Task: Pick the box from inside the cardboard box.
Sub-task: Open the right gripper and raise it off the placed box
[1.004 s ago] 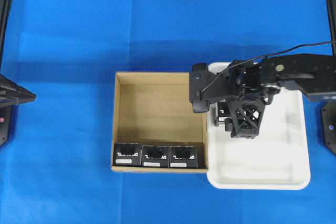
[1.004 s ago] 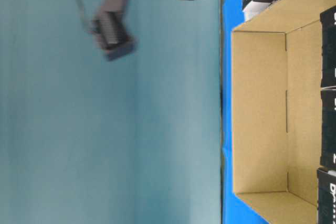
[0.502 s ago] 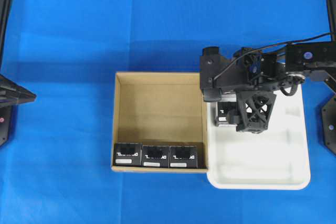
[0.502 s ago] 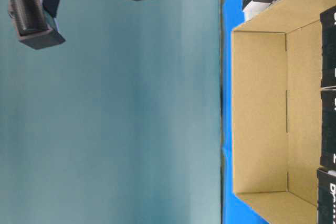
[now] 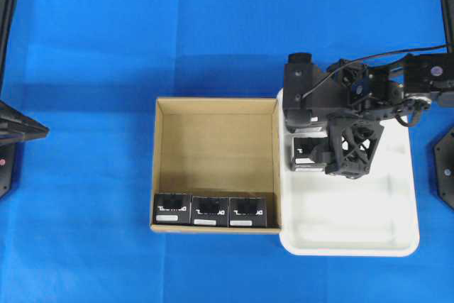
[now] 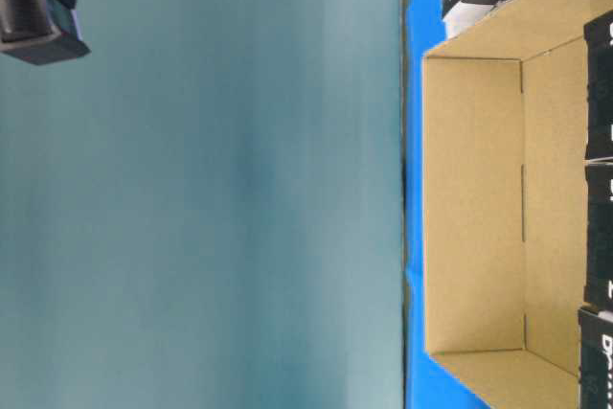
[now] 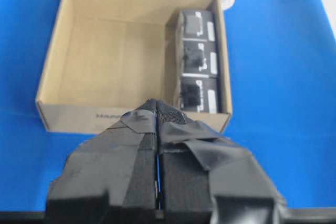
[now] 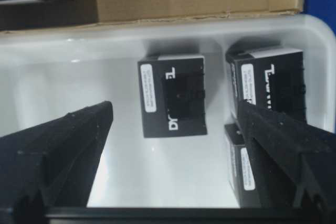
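The right arm has pulled back from the carton (image 5: 216, 163) edge toward 3 o'clock and now hangs over the tray (image 5: 355, 239). Its fingers (image 8: 63, 145) are spread wide and empty, above a box (image 8: 173, 102) already lying in the tray. I judge one transfer is finished; three boxes (image 5: 211, 210) remain in a row along the carton's 6 o'clock wall. The right wrist view shows two more boxes in the tray, which the arm hides from overhead. The left fingers (image 7: 144, 156) are pressed together.
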Controlling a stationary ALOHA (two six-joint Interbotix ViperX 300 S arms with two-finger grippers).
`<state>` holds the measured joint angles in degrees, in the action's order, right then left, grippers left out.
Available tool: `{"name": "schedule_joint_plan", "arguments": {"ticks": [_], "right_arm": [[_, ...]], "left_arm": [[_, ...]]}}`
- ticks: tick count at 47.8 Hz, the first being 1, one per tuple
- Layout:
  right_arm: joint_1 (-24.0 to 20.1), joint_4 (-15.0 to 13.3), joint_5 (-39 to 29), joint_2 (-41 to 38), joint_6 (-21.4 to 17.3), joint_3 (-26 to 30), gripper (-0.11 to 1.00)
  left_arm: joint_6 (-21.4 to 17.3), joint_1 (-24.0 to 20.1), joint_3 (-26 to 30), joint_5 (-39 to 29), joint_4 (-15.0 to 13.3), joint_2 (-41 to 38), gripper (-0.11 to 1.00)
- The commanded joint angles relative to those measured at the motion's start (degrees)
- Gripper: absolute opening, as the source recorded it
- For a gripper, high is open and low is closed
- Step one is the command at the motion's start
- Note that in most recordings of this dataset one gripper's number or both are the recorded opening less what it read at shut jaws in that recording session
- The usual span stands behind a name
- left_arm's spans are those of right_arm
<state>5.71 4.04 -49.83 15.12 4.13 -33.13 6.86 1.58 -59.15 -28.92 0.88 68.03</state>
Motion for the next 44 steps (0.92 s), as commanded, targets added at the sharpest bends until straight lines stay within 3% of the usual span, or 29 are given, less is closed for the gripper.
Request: {"name": "schedule_joint_plan", "arguments": {"ticks": [1,44], "right_arm": [[0.0,0.18,0.44,0.62,-0.26,0.18,0.95],[0.0,0.26,2.29,1.85,-1.32,-1.76,0.95]], "left_arm": [[-0.26,0.0,1.76,0.44,0.09,-0.7,-0.05],[-0.62,0.0,1.41,0.09,0.09,-0.35,-0.05]]}}
